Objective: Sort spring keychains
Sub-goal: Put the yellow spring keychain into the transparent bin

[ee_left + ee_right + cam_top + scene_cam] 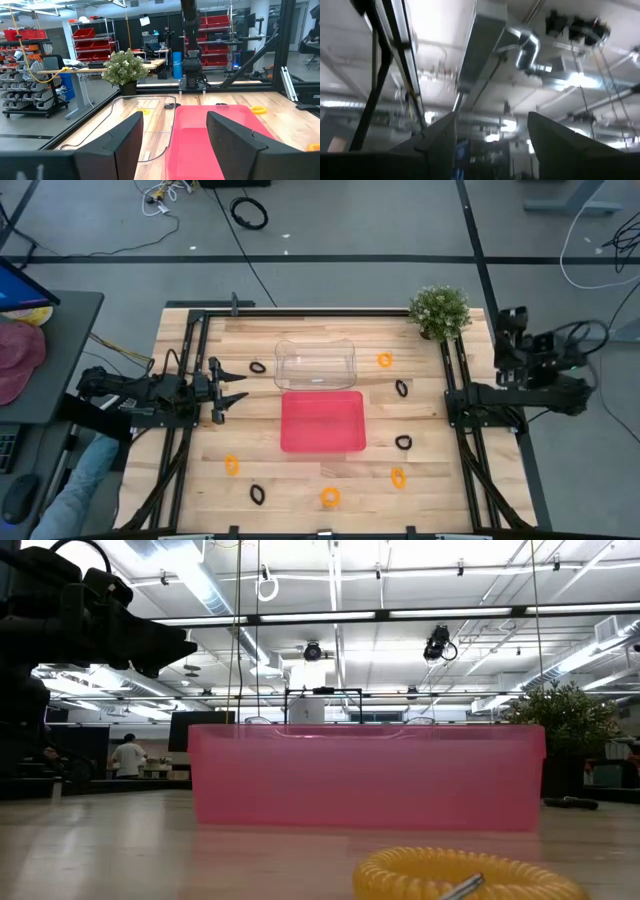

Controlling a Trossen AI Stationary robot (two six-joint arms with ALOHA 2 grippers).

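High view first: I see the wooden counter [300, 480] spread under both arms, its frame of black rails along the edges. Red tray [322, 421] sits at the centre, with a clear tray [315, 364] just beyond it, the two nearly touching. A small potted plant [440, 311] stands at the far right corner.

Left pincer [236, 391] hovers over the counter's left side, pointed toward the red tray, fingers apart and holding nothing; its wrist view looks straight between the two dark fingers [122, 145] at the trays. Right pincer [512, 320] is in motion off the counter's right edge, aimed up at the ceiling, fingers spread and empty.

Spring keychains lie scattered around the trays, none inside either. Orange ones [331, 497] sit along the near edge, at near left, near right, and beside the clear tray. Black ones [403, 442] lie right of the red tray, left of the clear tray, and near left.
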